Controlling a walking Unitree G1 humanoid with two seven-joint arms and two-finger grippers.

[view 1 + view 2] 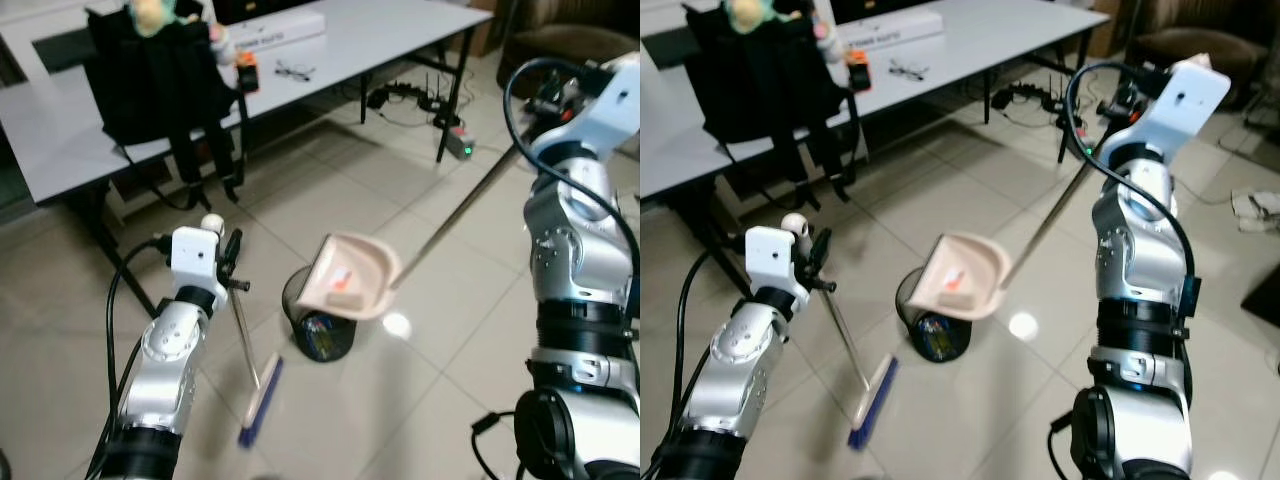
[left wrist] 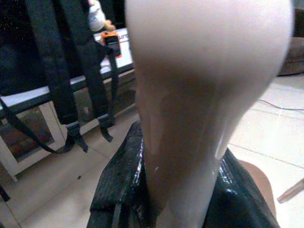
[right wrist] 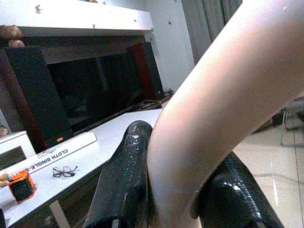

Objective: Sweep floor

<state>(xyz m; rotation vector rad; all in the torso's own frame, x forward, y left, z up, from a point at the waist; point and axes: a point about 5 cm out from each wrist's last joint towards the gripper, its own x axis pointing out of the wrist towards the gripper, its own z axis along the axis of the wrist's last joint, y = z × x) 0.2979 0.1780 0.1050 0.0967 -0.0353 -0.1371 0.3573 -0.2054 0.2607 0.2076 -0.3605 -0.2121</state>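
The robot is at the emptying step of sweeping. Its right gripper (image 3: 171, 199) has both black fingers squeezed around the long pale handle of the beige plastic dustpan (image 1: 348, 278), which hangs tipped over the small black round bin (image 1: 320, 330) in the middle of the frame. Something orange and white lies in the pan; it looks like scraps, but the view is too blurry to be sure. The left gripper (image 2: 166, 190) is clenched on the thin-handled broom with the blue brush head (image 1: 260, 400), whose head rests on the pale tiled floor (image 1: 400, 420) at lower middle. Next, the pan probably needs more tilt so the scraps slide into the bin.
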